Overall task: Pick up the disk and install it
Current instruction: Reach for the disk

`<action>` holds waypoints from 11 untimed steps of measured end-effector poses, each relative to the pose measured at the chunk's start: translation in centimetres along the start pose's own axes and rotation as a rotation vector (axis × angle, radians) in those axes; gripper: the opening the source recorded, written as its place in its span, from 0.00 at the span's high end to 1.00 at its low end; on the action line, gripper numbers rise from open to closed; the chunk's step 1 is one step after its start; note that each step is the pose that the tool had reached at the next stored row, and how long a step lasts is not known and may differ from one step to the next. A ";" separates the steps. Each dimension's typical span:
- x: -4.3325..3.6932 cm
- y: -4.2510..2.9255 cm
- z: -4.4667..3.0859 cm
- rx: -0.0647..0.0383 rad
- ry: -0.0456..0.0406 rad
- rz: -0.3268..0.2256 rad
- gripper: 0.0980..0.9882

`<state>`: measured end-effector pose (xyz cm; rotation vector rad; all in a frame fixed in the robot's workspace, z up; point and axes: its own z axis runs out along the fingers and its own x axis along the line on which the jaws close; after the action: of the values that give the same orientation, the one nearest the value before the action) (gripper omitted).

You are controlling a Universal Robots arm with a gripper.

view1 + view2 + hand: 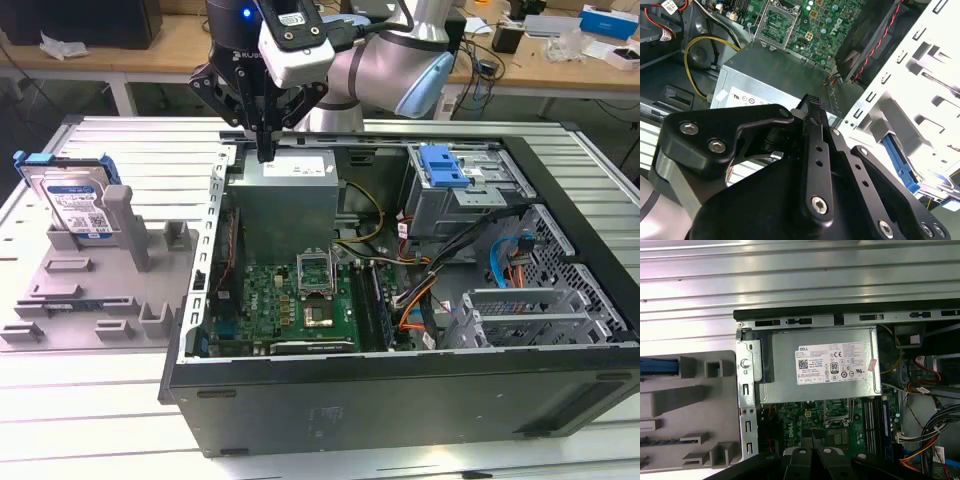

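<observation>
Currently the black metal gripper [265, 148] hangs with its two slim fingers pressed together on nothing, tips just above the boxy grey power supply [285, 195] inside the open black computer case [400, 400]. The disk [75, 205], a flat silver rectangle with a white-and-blue label and a blue plastic frame, stands on edge in a blocky grey plastic holder [100, 295] outside the case, at the exterior view's left, well apart from the gripper

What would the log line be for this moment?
gripper: shut, empty, above power supply | disk: standing in grey rack, not held
</observation>
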<state>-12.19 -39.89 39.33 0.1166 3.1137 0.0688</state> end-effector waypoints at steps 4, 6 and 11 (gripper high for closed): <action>0.59 0.12 0.03 0.000 0.0000 0.000 0.99; 1.85 0.46 0.16 0.000 0.0000 0.000 0.99; 4.89 1.40 0.58 0.000 -0.0001 0.000 0.99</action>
<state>-16.94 -38.10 38.70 0.1173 3.1136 0.0689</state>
